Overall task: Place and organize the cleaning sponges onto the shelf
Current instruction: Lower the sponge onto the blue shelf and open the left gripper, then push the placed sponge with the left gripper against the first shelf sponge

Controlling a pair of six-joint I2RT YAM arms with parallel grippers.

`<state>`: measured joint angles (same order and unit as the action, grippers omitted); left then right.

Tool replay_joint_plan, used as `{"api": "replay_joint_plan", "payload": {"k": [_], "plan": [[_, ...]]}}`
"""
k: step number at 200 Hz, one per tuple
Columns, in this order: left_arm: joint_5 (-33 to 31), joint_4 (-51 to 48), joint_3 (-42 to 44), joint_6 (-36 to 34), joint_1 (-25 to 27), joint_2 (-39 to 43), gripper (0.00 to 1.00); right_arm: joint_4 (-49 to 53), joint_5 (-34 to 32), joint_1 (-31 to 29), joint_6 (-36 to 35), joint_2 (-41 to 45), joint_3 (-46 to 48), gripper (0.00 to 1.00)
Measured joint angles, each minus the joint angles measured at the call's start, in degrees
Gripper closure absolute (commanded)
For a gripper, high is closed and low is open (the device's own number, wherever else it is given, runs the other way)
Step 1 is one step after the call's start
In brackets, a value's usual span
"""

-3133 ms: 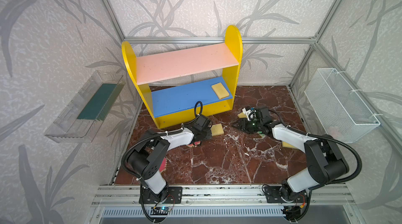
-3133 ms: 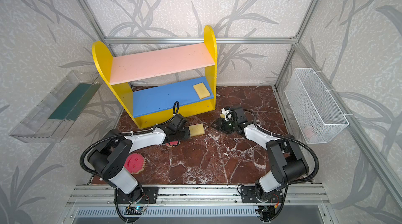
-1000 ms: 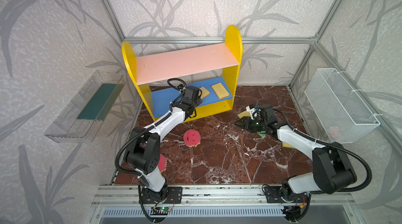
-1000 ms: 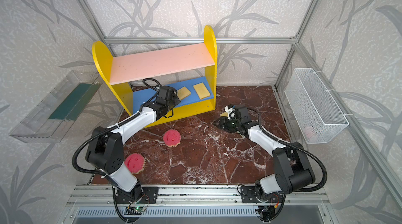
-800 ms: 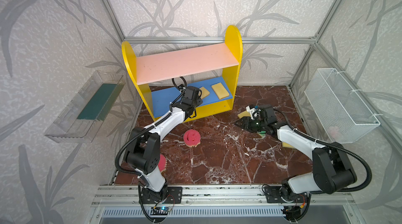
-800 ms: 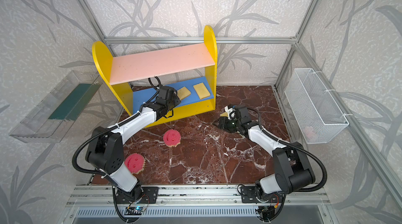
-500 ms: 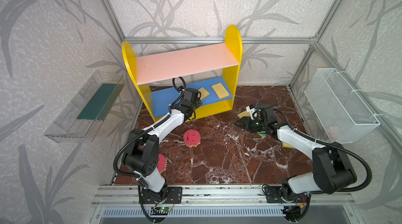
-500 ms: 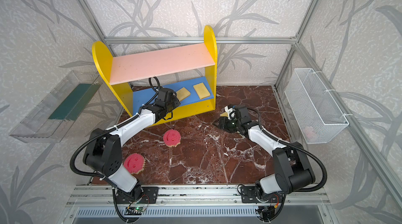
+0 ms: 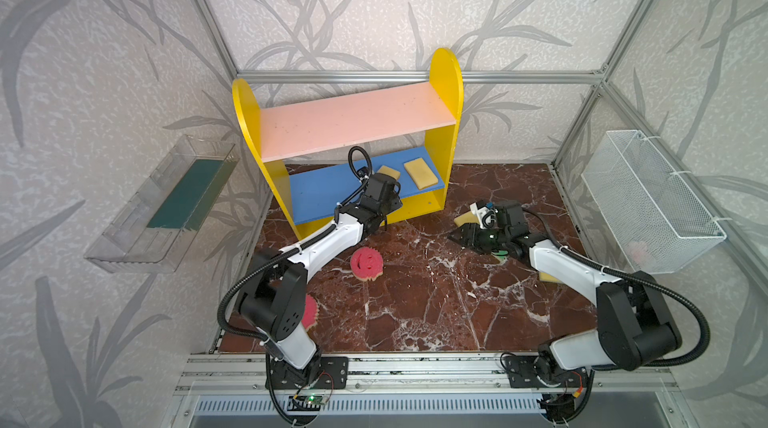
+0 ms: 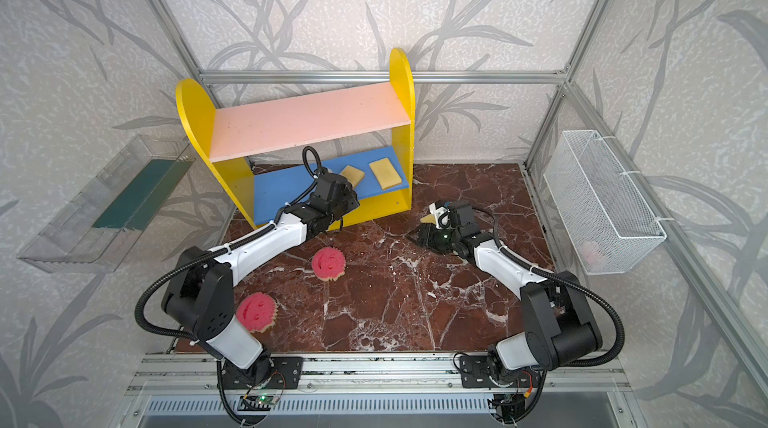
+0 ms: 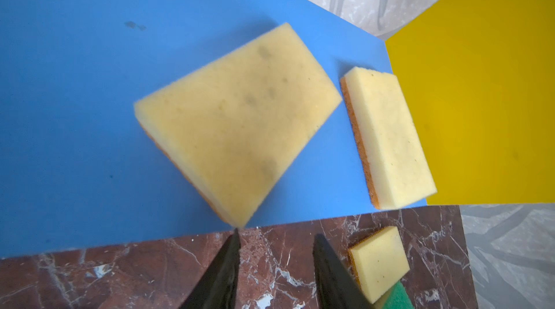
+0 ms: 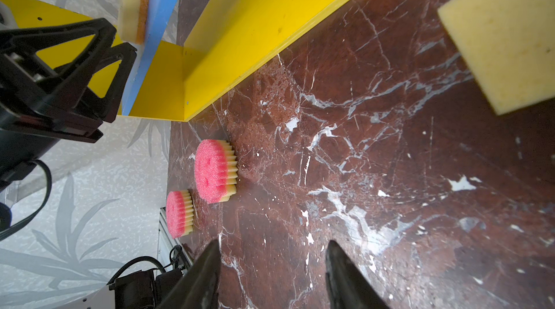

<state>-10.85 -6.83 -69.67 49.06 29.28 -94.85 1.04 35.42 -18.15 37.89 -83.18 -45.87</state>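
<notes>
The shelf (image 9: 353, 118) stands at the back. On its blue board (image 11: 75, 82) lie two pale yellow sponges, one askew (image 11: 237, 130) and one (image 11: 390, 139) beside the yellow side panel. My left gripper (image 11: 274, 244) is open just off the board's front edge (image 9: 394, 191), clear of the askew sponge. My right gripper (image 12: 273, 247) hangs open and empty over the floor (image 9: 459, 234). Two round pink sponges (image 10: 328, 263) (image 10: 255, 311) lie on the floor. A yellow sponge (image 9: 463, 218) lies behind the right gripper, and a green-faced one (image 9: 500, 257) shows under that arm.
A clear plastic tray (image 9: 166, 205) hangs on the left wall. A white wire basket (image 9: 648, 197) hangs on the right wall with something pink inside. Another yellow sponge (image 9: 548, 278) peeks out beside the right forearm. Aluminium frame posts bound the marble floor (image 9: 415, 301).
The left arm carried a yellow sponge from the floor onto the blue board, then its jaws opened and let it go. The right arm has barely moved.
</notes>
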Motion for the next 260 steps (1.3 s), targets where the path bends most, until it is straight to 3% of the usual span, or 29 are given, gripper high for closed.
{"api": "replay_joint_plan", "payload": {"k": [97,117,154,177,217,260], "plan": [[-1.09,-1.05,-3.23,-3.56,2.99,-0.31,0.34,-0.37,0.00,0.00,-0.02,-0.02,0.02,0.45],[-0.96,-1.05,-1.70,-5.25,2.99,2.03,0.28,-0.42,0.04,0.00,0.02,-0.02,0.02,0.44],[-0.98,-1.62,2.03,-8.15,2.99,8.55,0.26,-0.59,0.26,0.00,0.09,-0.02,0.02,0.44],[-0.50,-1.95,2.93,-9.70,2.19,10.82,0.31,-0.59,0.26,0.00,0.11,-0.02,0.02,0.44],[3.06,-2.78,4.44,-12.07,-2.73,12.09,0.57,-0.61,0.28,0.00,0.11,-0.02,0.02,0.44],[3.50,-3.69,4.44,-14.91,-5.90,12.09,0.70,-0.68,0.28,0.00,0.09,-0.02,0.02,0.44]]}}
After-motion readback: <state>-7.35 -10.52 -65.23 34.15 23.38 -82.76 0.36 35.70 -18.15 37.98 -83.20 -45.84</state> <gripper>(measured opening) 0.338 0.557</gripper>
